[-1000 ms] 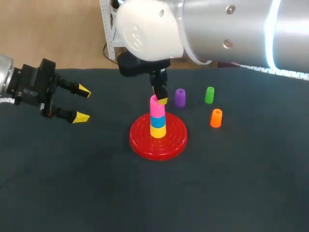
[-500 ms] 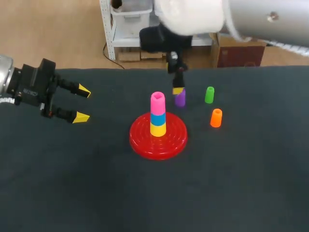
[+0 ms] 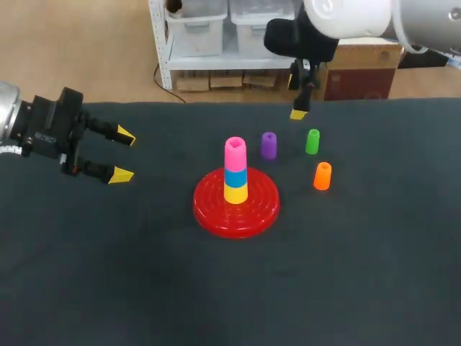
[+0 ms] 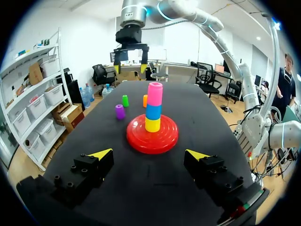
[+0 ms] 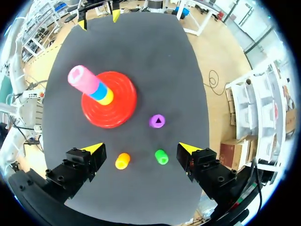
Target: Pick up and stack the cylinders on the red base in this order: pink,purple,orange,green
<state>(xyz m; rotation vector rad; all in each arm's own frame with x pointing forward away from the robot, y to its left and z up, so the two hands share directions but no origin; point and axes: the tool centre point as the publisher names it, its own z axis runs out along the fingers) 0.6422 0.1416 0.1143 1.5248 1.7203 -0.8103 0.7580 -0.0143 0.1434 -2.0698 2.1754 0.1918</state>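
My right gripper (image 5: 141, 148) hangs released and empty, high over the green cylinder (image 3: 312, 141) and orange cylinder (image 3: 323, 176), which stand right of the red base (image 3: 209, 210). The purple cylinder (image 3: 269, 145) stands just behind the base. The pink cylinder (image 3: 235, 152) tops the blue-and-yellow stack on the base. My left gripper (image 3: 124, 155) is released too, well left of the base.

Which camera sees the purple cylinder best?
The right wrist view: it looks down on the purple cylinder, showing the triangular hole in its top. The head view shows its side, standing upright. The left wrist view shows it small, beside the red base.
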